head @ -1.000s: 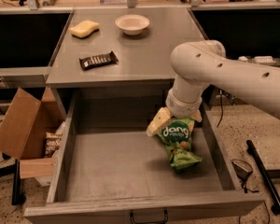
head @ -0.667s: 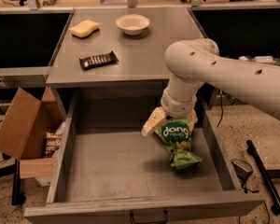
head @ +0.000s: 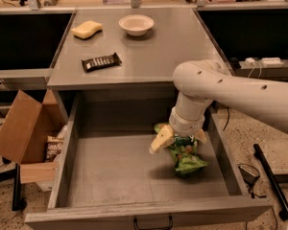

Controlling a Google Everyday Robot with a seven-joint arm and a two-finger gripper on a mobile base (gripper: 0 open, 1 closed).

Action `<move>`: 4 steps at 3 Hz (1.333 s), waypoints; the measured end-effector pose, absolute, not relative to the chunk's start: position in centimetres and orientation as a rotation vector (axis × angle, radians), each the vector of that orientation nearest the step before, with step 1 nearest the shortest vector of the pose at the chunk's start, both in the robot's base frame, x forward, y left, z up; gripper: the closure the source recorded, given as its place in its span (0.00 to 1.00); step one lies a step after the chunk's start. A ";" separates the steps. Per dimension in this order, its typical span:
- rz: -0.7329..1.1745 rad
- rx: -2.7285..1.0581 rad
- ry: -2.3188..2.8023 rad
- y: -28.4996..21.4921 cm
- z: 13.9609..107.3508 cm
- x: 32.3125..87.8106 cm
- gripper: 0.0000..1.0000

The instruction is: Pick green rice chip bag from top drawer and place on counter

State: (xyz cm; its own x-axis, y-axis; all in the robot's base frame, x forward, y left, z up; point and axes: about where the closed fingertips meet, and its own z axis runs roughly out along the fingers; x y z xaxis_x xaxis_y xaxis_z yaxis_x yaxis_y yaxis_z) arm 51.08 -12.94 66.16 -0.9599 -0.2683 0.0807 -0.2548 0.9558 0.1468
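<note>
The green rice chip bag (head: 187,160) lies crumpled on the floor of the open top drawer (head: 113,178), towards its right side. My gripper (head: 180,139) points down into the drawer, right over the bag's upper end. Its fingers are open: one pale fingertip (head: 161,141) stands left of the bag and the other at the bag's right. The wrist hides the top of the bag. The grey counter (head: 153,51) lies just behind and above the drawer.
On the counter lie a dark candy bar wrapper (head: 101,61), a yellow sponge (head: 86,29) and a white bowl (head: 136,24). A brown cardboard box (head: 20,128) stands on the floor left of the drawer. Cables and a black bar (head: 271,181) lie at the right.
My gripper has come down a little over the bag's upper end, and the fingers still straddle it. The bag has stayed in place.
</note>
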 end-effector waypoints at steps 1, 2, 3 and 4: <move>-0.180 0.355 -2.993 -14.2 63.3 50.2 0.26; -0.162 0.333 -2.999 -15.0 62.3 50.1 0.49; -0.123 0.302 -3.071 -16.8 63.5 50.9 0.72; -0.102 0.241 -3.190 -19.4 65.7 51.4 0.96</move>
State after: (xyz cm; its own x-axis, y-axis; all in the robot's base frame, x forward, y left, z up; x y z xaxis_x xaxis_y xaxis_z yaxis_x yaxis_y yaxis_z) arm 51.42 -19.43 65.73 -0.9869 -0.1480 -0.0635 -0.1517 0.9867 0.0591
